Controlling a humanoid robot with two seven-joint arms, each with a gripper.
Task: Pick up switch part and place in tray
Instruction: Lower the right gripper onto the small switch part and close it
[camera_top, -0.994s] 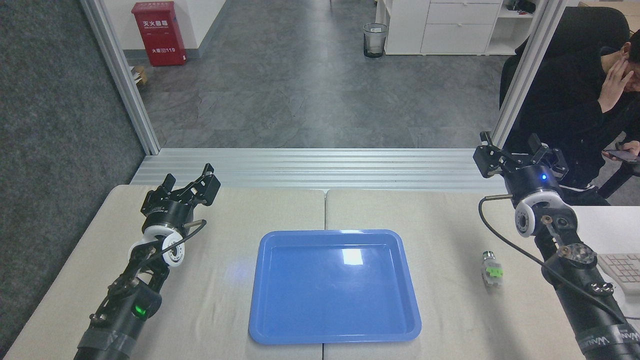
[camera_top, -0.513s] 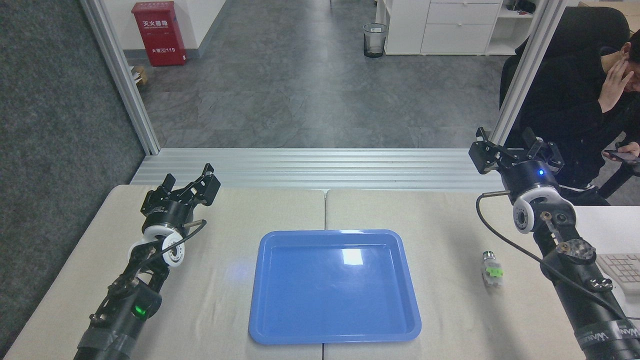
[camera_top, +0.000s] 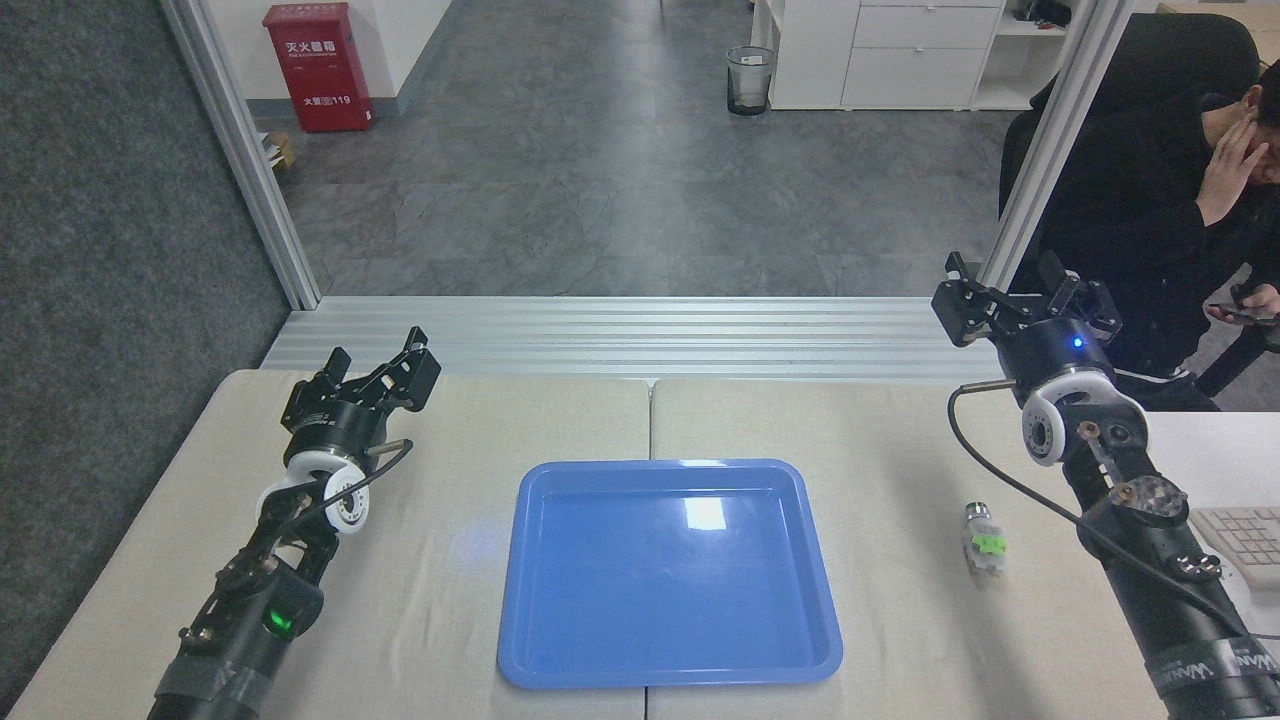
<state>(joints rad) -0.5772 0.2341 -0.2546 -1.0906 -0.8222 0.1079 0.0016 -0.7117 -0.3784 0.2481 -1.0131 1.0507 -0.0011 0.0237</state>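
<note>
The switch part (camera_top: 984, 541), whitish with a green middle and a silvery dark-tipped end, lies on the table to the right of the blue tray (camera_top: 668, 660). Nothing lies in the tray. My right gripper (camera_top: 1018, 293) is raised over the table's far right edge, well beyond the switch part, its fingers spread open and holding nothing. At the far left of the table, far from both things, my left gripper (camera_top: 378, 368) stands open and holds nothing.
A keyboard (camera_top: 1240, 533) lies at the right edge beside my right arm. A seated person (camera_top: 1180, 200) with a phone is close behind the right gripper. An aluminium post (camera_top: 1050, 150) rises by that gripper. A seam (camera_top: 648, 420) splits the two tabletops.
My right gripper has risen and shifted slightly left and away from me. The left arm, the switch part and the tray have not moved.
</note>
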